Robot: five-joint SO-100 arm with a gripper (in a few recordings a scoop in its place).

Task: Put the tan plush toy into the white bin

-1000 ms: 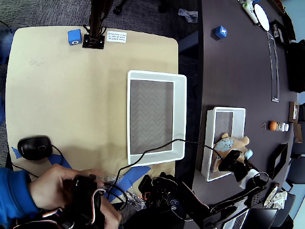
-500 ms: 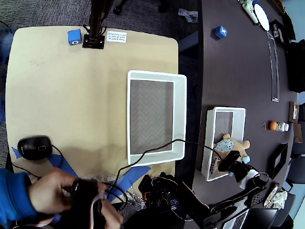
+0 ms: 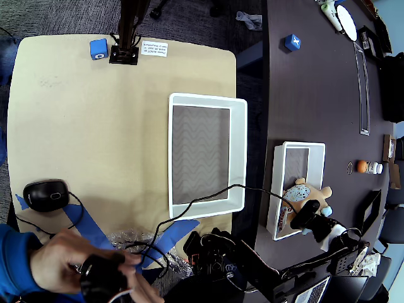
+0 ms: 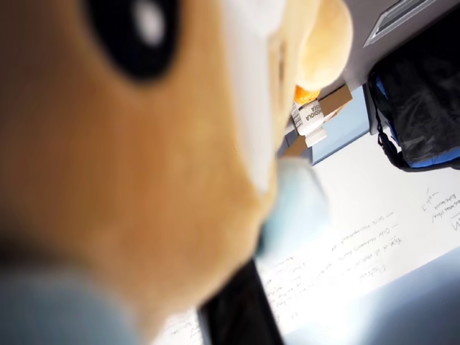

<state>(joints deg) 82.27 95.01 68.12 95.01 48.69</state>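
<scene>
End effector (image 3: 307, 213) stays clamped on tan plush toy (image 3: 309, 191), shifted lower over small white bin (image 3: 278, 189).

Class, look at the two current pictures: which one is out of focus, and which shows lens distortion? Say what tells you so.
Wrist view: the tan plush toy sits so near the lens that its fur and dark eye are a soft blur, while the background is somewhat sharper. Overhead view: sharp, but wide-angle, so the dark table and its edge curve; the small white bin stays crisp.
</scene>
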